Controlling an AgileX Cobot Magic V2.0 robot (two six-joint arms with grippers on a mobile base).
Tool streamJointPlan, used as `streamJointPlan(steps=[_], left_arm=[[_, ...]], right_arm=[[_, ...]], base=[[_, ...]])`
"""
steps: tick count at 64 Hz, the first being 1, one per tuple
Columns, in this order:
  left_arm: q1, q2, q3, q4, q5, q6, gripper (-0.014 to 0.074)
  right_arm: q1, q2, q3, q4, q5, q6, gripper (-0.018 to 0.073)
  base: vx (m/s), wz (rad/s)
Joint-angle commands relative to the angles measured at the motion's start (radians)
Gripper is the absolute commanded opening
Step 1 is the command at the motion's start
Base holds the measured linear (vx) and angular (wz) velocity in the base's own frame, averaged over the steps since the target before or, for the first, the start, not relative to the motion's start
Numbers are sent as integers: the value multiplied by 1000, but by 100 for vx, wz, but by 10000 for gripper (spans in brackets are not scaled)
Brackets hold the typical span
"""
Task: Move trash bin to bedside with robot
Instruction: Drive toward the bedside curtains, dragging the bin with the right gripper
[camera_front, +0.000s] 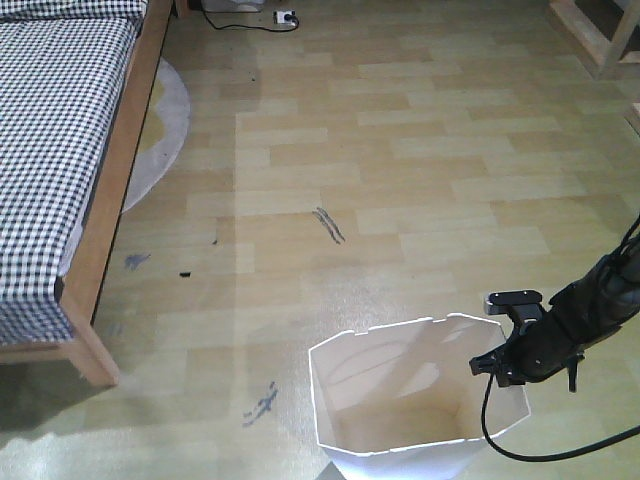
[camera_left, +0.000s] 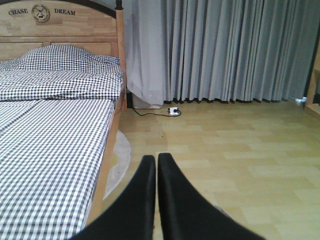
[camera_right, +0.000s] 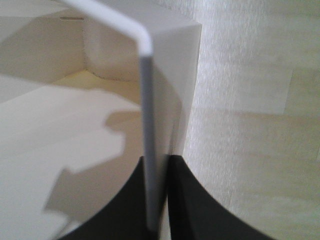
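Observation:
The white trash bin (camera_front: 345, 400) is held up over the wooden floor at the bottom centre of the front view, its cream inside showing. My right gripper (camera_front: 503, 362), on a black arm with a trailing cable, is shut on the bin's right rim. In the right wrist view the thin bin wall (camera_right: 145, 100) runs between the black fingers of the right gripper (camera_right: 159, 161). The bed (camera_front: 60, 120), with checked cloth and a light wooden frame, lies at the left, well apart from the bin. The left gripper (camera_left: 156, 158) is shut on nothing and points across the floor beside the bed (camera_left: 50, 140).
A round pale rug (camera_front: 168, 115) sticks out from under the bed. A power strip (camera_front: 285, 17) with its cord lies at the far wall under grey curtains (camera_left: 225, 50). Wooden furniture (camera_front: 600, 35) stands at the top right. Dark scuffs (camera_front: 328, 225) mark the floor.

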Motion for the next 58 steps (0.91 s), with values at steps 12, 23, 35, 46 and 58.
streamJointPlan(steps=[12,23,35,46,58], left_arm=[[2,-10,29,-9,-67,-3,-6],[2,-10,29,-9,-67,-3,-6],[2,-10,29,-9,-67,-3,-6],[2,-10,29,-9,-67,-3,-6],[2,-10,29,-9,-67,-3,-6]], right_arm=[[-4,-72,-8,10,98,-2,-3],[-4,-72,-8,10,98,-2,-3],[-4,-72,-8,10,98,-2,-3],[-4,-72,-8,10,97,-2,-3],[-4,-72,-8,10,97,-2,-3]], base=[[48,5],[48,1],[49,-4],[49,-6],[49,-1]])
